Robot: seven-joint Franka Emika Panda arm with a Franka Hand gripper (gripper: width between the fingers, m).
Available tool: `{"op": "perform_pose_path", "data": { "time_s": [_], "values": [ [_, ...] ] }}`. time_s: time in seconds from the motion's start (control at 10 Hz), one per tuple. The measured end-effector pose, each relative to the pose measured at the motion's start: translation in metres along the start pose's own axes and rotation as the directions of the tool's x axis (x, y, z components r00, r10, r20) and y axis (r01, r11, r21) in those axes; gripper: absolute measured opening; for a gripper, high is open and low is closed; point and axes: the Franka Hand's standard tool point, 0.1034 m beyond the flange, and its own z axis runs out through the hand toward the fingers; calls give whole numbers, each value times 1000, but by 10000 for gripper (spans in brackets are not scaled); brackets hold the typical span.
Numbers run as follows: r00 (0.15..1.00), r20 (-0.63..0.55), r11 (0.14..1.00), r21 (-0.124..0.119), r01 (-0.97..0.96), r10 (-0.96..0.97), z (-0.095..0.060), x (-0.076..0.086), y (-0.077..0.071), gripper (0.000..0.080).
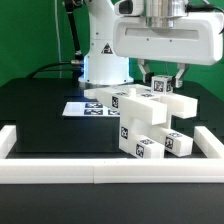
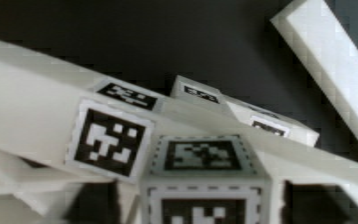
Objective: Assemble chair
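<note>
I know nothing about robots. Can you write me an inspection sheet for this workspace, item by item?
Surface: black table, fenced by white border rails.
Job's things: chair pieces, white tagged blocks fitted together mid-table; no finished chair yet.
Clutter: nothing seen; only the marker board lies flat near the arm's base.
Grippers: gripper sits just above the assembly's top; it is partly open.
Cables: a dark line, perhaps a cable, behind the arm.
Surroundings: green backdrop.

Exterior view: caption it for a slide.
Two-finger gripper at an assembly of chunky white tagged plastic chair pieces on a black table.
</note>
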Motion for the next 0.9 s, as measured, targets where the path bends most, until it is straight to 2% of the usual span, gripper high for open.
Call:
{"op": "perform_pose_path", "data": {
  "time_s": [0.1,0.2,0.3,0.6,0.9],
  "values": [
    [1000,1,1000,-1,25,-25,0,-1,0,597],
    [998,3,998,-4,57,-57,-1,-2,-2,597],
    [983,2,983,-3,184,-184,-1,-2,-2,639],
    [910,2,910,-3,416,-416,0,-4,-3,646],
    [766,2,766,-2,643,-643,0,-4,-3,649]
  ]
}}
